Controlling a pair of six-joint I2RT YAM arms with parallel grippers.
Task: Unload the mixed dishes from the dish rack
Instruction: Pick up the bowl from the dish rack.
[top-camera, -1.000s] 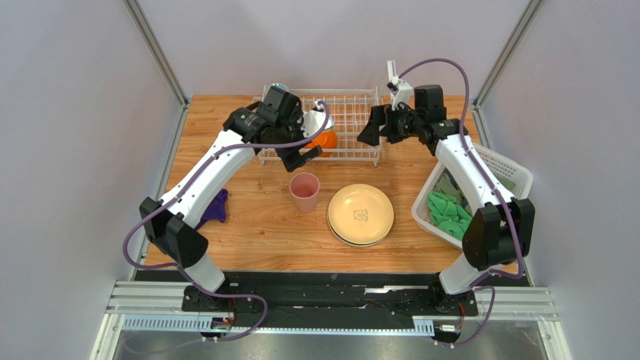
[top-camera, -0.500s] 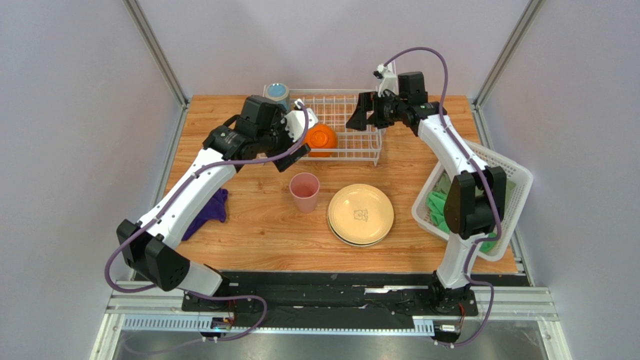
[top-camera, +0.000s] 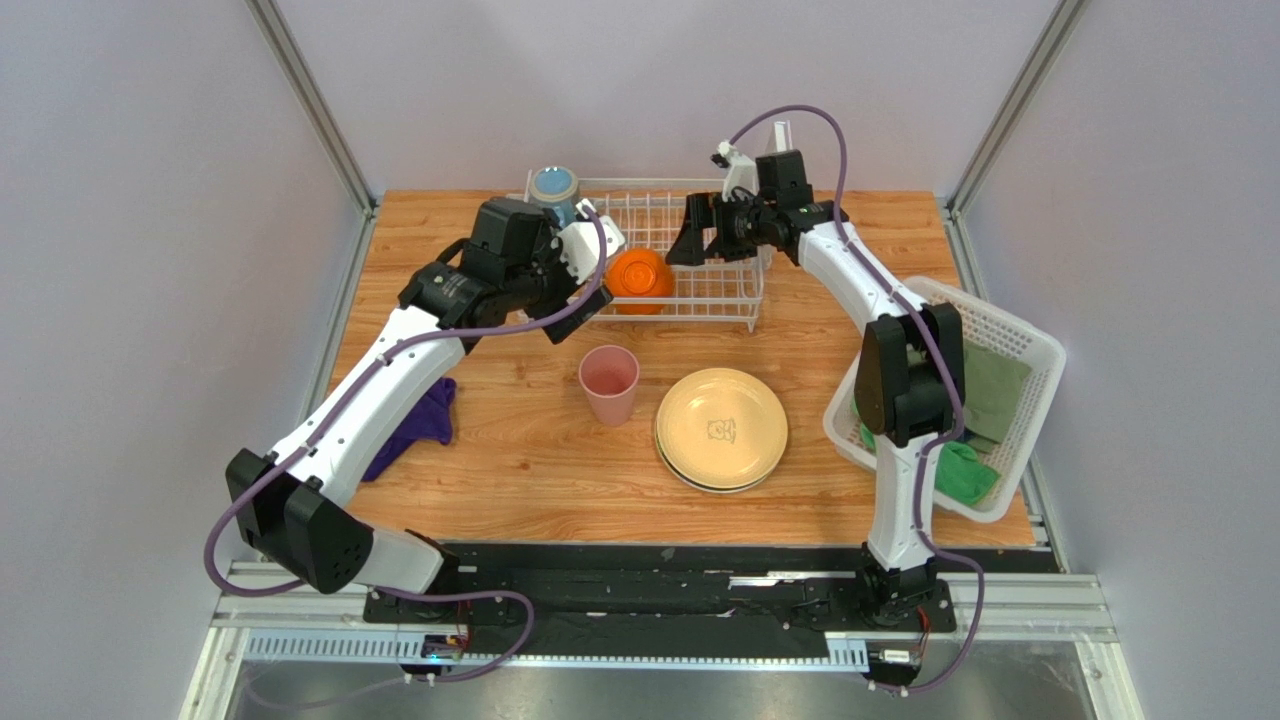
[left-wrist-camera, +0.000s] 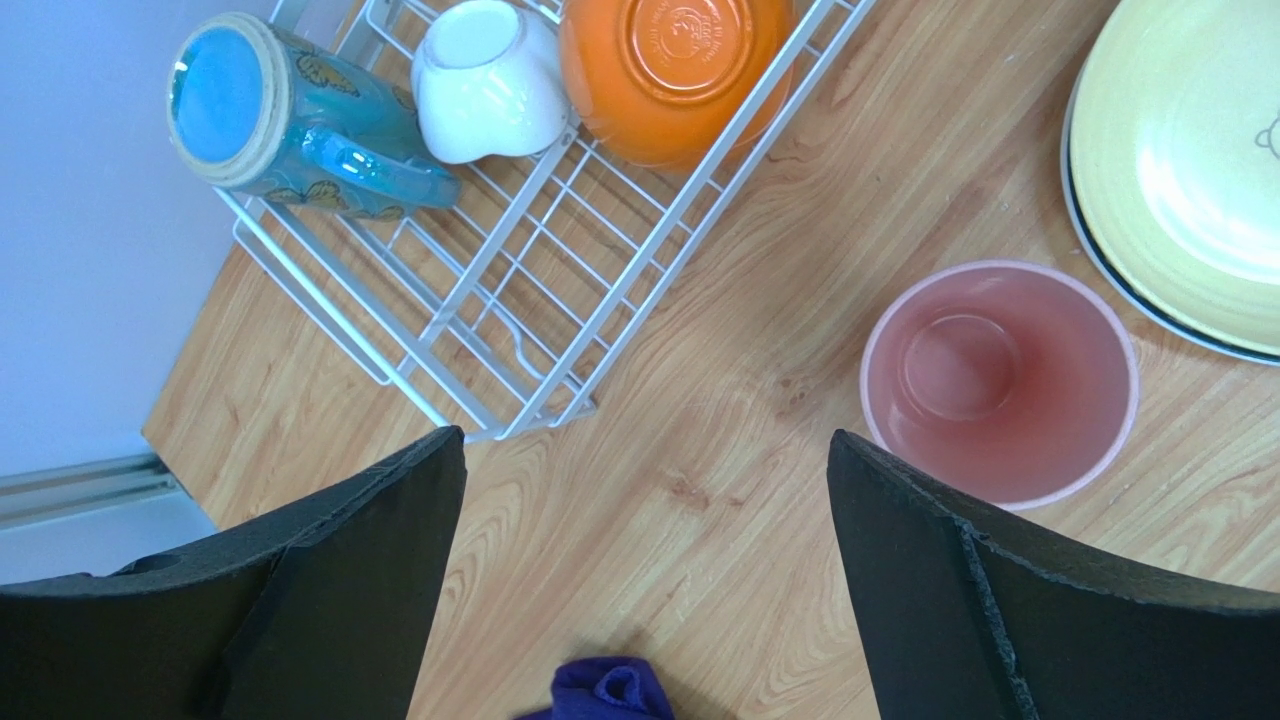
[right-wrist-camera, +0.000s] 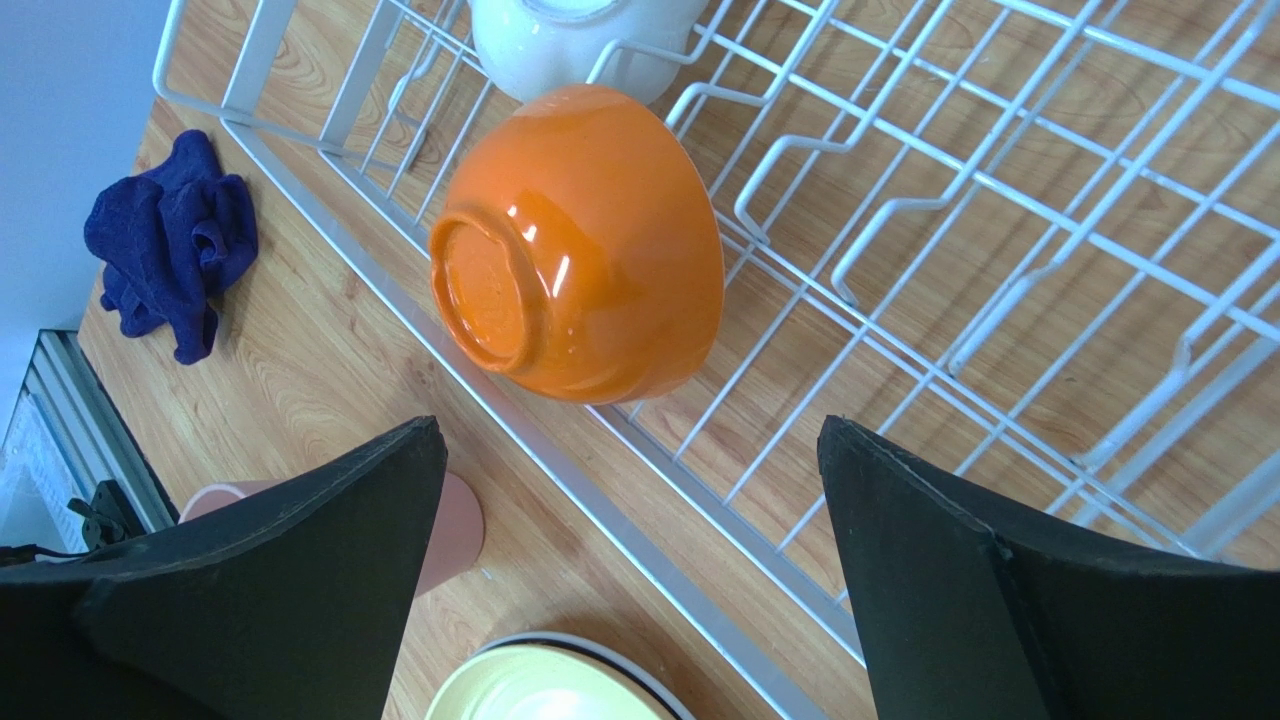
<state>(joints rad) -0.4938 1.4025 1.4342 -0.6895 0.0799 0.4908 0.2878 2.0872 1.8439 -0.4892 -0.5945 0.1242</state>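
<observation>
While both pairs of jaws stood wide and empty, right gripper (right-wrist-camera: 631, 450) hovered over the dish rack (top-camera: 699, 285), orange bowl (right-wrist-camera: 579, 240) apparently propped on its side by the wires just ahead of the jaws, likely next pick. Left gripper (left-wrist-camera: 646, 450) sat off-rack; pink tumbler (left-wrist-camera: 996, 383) just ahead of one jaw, unloaded.

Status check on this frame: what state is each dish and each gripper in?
orange bowl: in dish rack, tipped on edge, base showing
small white bowl: in dish rack, base showing
blue mug: in dish rack corner, base up
pink tumbler: upright on table, empty
cream-yellow plate: stacked on dark-rimmed plate
left gripper: jaws open, empty
right gripper: jaws open, empty
</observation>
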